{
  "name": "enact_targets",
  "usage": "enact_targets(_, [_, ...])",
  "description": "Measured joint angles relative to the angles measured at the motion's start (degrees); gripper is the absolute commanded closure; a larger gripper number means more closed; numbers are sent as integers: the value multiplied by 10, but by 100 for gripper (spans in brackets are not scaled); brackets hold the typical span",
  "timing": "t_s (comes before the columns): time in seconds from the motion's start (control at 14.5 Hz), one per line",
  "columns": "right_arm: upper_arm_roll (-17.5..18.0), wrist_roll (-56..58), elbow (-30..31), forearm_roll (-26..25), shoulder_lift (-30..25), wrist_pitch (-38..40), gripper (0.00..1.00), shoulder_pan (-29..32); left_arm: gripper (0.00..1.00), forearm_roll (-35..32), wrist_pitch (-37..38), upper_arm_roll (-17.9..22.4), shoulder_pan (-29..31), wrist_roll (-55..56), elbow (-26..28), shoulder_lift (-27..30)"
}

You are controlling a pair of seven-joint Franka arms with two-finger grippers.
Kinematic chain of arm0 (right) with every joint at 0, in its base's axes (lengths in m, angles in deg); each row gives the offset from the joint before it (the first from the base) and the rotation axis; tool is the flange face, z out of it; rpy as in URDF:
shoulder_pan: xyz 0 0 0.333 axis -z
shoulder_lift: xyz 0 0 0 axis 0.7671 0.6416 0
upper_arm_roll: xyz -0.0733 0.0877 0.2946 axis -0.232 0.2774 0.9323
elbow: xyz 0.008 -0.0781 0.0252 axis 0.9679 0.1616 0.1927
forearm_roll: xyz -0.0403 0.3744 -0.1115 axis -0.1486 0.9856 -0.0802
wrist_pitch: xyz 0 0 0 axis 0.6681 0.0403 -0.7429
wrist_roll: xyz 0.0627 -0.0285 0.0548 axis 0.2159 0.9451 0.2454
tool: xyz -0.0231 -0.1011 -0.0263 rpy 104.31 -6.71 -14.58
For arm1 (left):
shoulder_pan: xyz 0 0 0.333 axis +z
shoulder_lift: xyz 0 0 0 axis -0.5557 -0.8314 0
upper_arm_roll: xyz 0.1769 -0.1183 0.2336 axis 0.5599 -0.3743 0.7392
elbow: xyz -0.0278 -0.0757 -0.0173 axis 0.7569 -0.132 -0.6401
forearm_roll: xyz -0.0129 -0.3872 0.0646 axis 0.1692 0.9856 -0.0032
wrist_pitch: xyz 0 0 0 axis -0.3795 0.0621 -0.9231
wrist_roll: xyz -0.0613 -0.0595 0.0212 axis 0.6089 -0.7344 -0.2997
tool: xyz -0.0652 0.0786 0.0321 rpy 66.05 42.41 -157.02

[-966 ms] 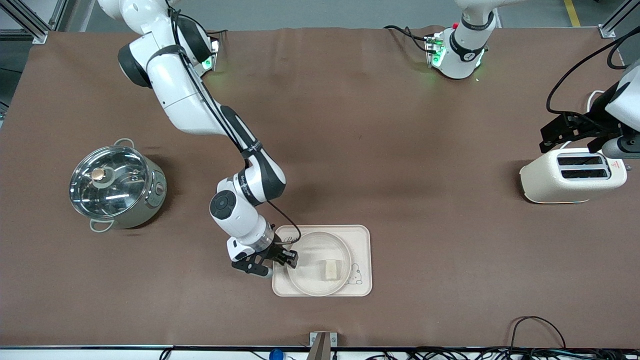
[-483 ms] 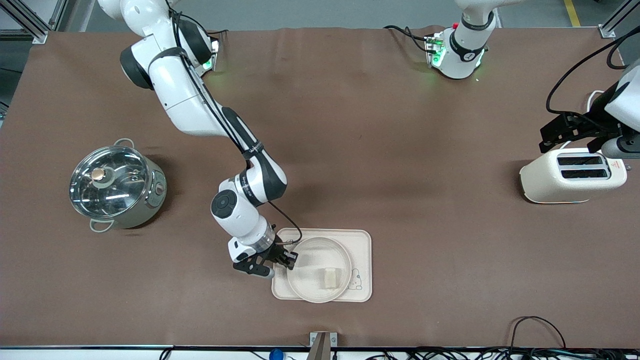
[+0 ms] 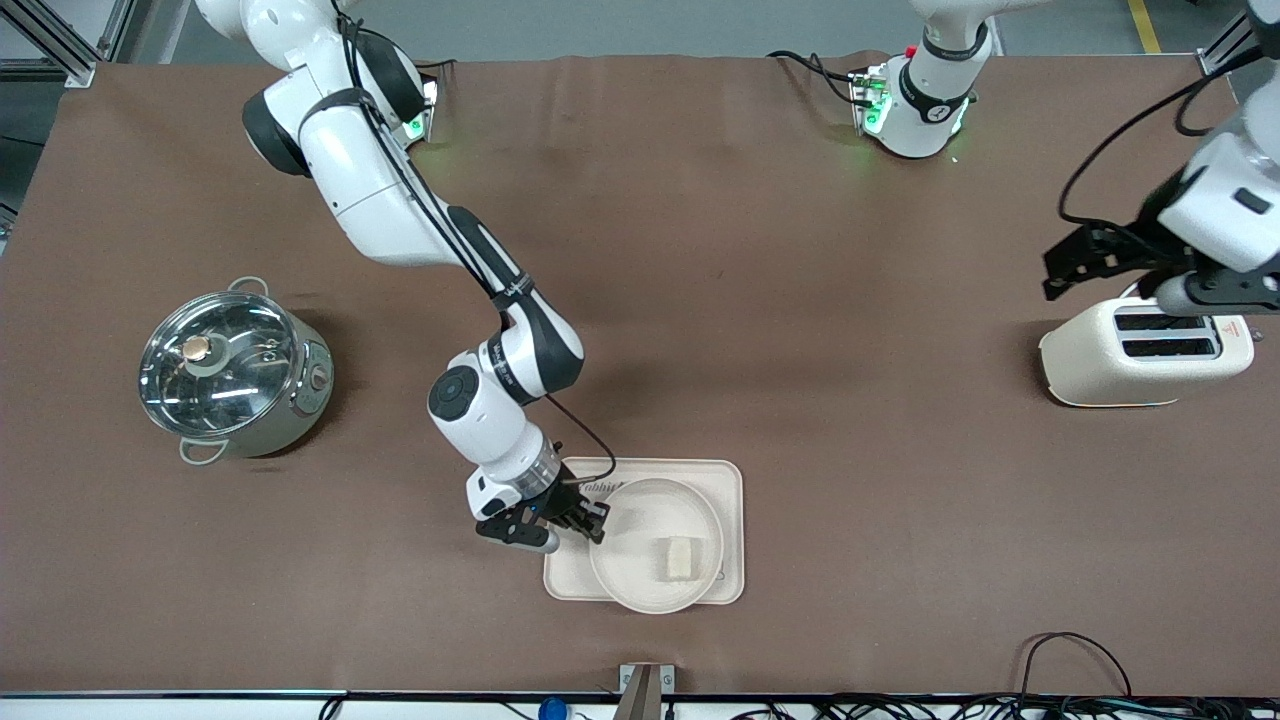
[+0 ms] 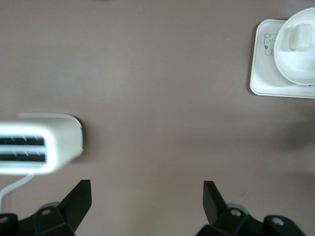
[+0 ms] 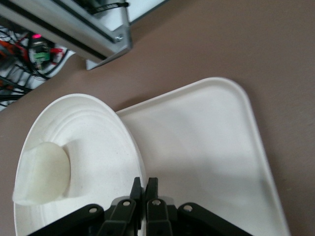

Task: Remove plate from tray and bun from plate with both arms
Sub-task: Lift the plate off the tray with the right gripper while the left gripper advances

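One plate [image 3: 655,545], one bun [image 3: 679,558], one tray [image 3: 728,480]

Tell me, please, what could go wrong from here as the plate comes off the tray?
The right claw pinches only the plate's thin rim, so the plate could slip or tip.

The bun lies loose on the plate toward the rim away from the grip, so a tilt could roll it off.

The plate overhangs the tray edge nearest the front camera and might drag it.

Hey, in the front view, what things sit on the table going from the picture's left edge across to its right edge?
Lidded steel pot → black right hand pinching the round cream-white plate's rim → small pale bun → cream two-slot toaster.
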Motion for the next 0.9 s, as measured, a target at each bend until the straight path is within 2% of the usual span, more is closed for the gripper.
enact_targets(0.14, [33, 0, 71, 0, -24, -71, 100, -1, 0, 0, 17, -37, -2, 57, 3, 0])
enact_targets(0.34, [63, 0, 192, 0, -82, -126, 100, 2, 0, 0, 23, -96, -4, 133, 21, 0])
enact_targets(0.62, [82, 1, 381, 0, -169, -212, 100, 6, 0, 0, 11, -157, -6, 203, 48, 0])
enact_targets(0.9, [85, 10, 505, 0, -210, -284, 100, 11, 0, 0, -34, -189, -6, 230, 82, 0])
